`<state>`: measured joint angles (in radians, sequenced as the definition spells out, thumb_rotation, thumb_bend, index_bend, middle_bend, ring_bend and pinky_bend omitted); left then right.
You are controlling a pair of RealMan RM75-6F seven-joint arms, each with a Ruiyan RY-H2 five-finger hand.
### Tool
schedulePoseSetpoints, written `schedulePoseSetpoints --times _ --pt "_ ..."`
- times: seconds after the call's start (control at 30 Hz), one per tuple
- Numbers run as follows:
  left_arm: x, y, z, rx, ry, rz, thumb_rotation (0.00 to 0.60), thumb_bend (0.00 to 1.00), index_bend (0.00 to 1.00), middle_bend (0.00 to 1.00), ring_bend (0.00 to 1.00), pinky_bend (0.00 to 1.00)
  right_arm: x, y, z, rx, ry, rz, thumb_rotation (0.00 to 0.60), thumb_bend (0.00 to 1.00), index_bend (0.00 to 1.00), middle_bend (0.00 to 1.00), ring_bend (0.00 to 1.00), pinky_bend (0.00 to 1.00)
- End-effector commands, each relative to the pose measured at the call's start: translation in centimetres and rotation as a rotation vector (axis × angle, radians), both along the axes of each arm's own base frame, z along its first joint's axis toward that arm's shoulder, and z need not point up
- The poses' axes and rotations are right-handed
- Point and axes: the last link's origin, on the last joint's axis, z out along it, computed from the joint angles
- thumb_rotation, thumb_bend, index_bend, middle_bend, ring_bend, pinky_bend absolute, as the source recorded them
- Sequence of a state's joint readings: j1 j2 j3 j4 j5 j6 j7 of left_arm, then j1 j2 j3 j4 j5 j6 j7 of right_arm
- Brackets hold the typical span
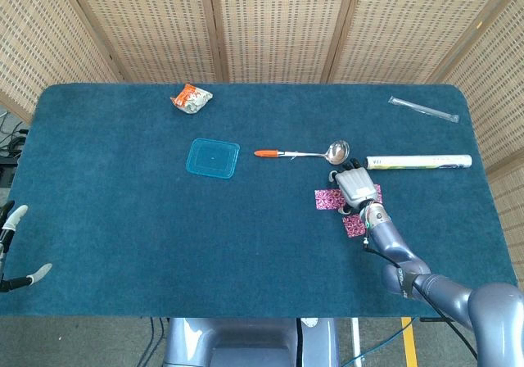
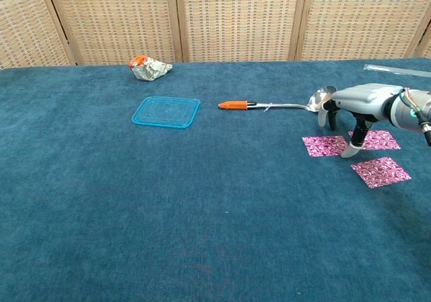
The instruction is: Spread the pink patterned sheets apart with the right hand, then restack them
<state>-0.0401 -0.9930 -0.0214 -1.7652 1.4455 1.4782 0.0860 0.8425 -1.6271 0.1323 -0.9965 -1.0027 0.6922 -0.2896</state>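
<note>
Three pink patterned sheets lie apart on the blue cloth at the right: one (image 2: pixel 324 145) to the left, one (image 2: pixel 377 139) behind, and one (image 2: pixel 380 171) nearest the front edge. My right hand (image 2: pixel 350 110) hovers over them palm down, fingers pointing at the table, one fingertip (image 2: pixel 347 152) at the left sheet's right edge. It holds nothing. In the head view the right hand (image 1: pixel 354 184) covers the middle of the sheets, with the left sheet (image 1: pixel 328 199) and the front sheet (image 1: pixel 354 225) showing. My left hand (image 1: pixel 12 248) hangs open off the table's left edge.
A ladle with an orange handle (image 2: pixel 269 104) lies just behind the right hand. A blue lid (image 2: pixel 166 111) and a crumpled wrapper (image 2: pixel 149 67) sit further left. A white tube (image 1: pixel 418 161) and a clear strip (image 1: pixel 422 109) lie at the far right.
</note>
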Motion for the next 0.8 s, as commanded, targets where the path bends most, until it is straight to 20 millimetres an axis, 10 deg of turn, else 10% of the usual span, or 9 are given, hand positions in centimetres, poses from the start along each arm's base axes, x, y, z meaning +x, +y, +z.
schedulePoseSetpoints --times 0.03,0.8 --pt "0.0 0.0 0.0 0.000 0.000 0.001 0.471 0.00 0.07 0.00 0.00 0.00 -0.1 0.0 0.0 -0.001 0.001 0.001 0.600 0.10 0.30 0.37 0.17 0.08" --pt "-0.3 -0.3 0.2 0.007 0.004 0.011 0.470 0.00 0.07 0.00 0.00 0.00 0.1 -1.2 -0.1 -0.016 0.017 0.022 0.600 0.10 0.30 0.38 0.17 0.08"
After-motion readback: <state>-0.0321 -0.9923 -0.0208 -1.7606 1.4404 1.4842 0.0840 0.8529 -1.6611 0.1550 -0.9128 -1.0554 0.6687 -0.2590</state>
